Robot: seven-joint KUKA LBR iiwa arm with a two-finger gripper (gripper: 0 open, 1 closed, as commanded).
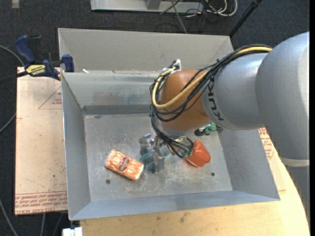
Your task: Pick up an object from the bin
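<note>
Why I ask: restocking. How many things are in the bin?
4: orange-striped wrapped packet, front left; red rounded piece right of the tool; green piece beside the arm; teal piece at the tool. More may be hidden.

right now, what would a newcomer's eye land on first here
The grey arm with its orange wrist cover, reaching in from the right, gripper low over the middle of the bin floor. Left of the gripper lies an orange striped packet; right of it a red-orange toy, with something small and green behind.
</note>
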